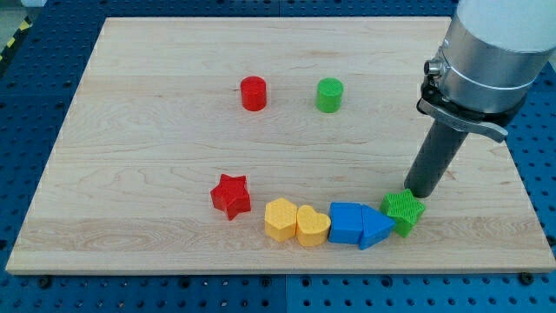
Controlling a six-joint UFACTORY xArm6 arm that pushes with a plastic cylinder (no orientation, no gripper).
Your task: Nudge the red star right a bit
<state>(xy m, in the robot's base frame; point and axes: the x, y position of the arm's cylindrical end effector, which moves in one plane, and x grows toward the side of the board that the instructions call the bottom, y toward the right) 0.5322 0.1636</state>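
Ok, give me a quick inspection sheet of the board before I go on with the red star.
Surface: wooden board, flat, on a blue perforated bench.
Job's things: red star at the view's lower left of centre, apart from its neighbours, untouched.
Clutter: red cylinder and green cylinder near the view's top; a row at the view's bottom of yellow hexagon, yellow heart, blue block, blue triangle and green star.
Gripper: none fitted; my tip is at the green star's upper edge, far to the view's right of the red star.
Cables: nothing seen.
Surroundings: yellow-black striped edge at the view's top left.
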